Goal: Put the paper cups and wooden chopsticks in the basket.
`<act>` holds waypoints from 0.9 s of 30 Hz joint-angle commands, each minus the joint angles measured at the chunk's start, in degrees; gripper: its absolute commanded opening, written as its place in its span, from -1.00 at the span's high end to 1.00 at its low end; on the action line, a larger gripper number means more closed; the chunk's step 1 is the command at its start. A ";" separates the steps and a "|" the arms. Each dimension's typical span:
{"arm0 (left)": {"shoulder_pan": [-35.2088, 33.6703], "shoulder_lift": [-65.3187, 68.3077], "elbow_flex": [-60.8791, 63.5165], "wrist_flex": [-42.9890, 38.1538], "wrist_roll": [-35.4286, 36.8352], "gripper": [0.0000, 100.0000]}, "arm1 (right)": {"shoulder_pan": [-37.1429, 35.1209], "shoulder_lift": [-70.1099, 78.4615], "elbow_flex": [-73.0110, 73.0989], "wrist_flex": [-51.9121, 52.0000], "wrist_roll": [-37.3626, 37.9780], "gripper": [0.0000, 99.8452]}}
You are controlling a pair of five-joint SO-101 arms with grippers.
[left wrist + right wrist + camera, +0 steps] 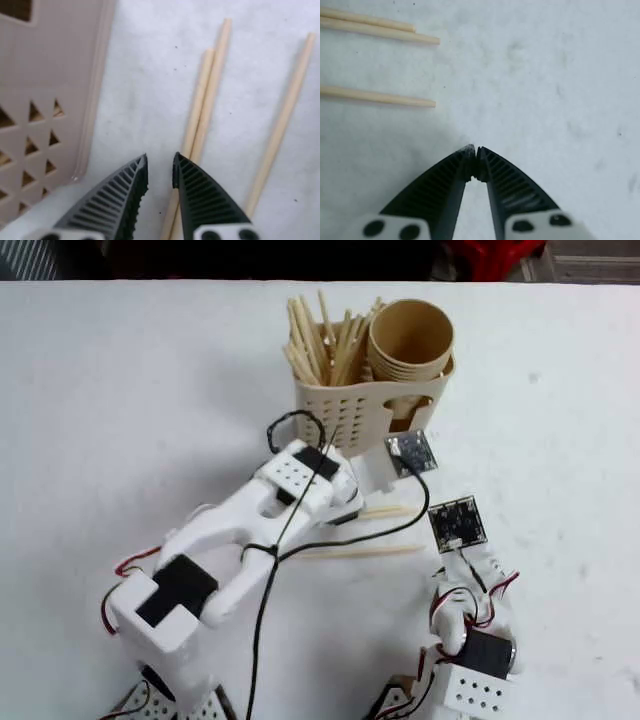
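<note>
**Basket**: beige plastic with a perforated front wall. Upright on the white table, at the far middle.

**Paper cups**: nested stack, mouth up. Standing in the basket on its right side in the high view.

**Bundle of chopsticks**: wooden, on end in the basket. Leaning just beside the cups, on the left side.

**Pair of chopsticks**: loose, flat on the table just in front of the basket. Side by side and touching.

**Single chopstick**: loose, flat on the table. Near the pair but apart from it, roughly parallel, on the side away from the basket.

**Left arm**: white, stretched toward the basket front.

**Left gripper**: fingers parted by a narrow gap, nothing pinched. Low over one end of the pair, with the basket wall just beside.

**Right arm**: drawn in near the table's front edge.

**Right gripper**: fingertips pressed together, gripping nothing. Over bare table near the tips of the loose chopsticks, apart from them.
</note>
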 commanded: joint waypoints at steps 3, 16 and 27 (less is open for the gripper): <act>-1.45 0.13 -3.34 -1.14 -0.44 0.79 | -0.04 0.31 0.53 -0.57 0.09 0.96; -0.92 6.99 -4.84 0.70 -1.76 0.79 | -0.04 0.31 0.53 -0.57 0.09 0.96; 0.04 1.54 -4.84 7.47 -1.58 0.79 | -0.04 0.31 0.53 -0.57 0.09 0.96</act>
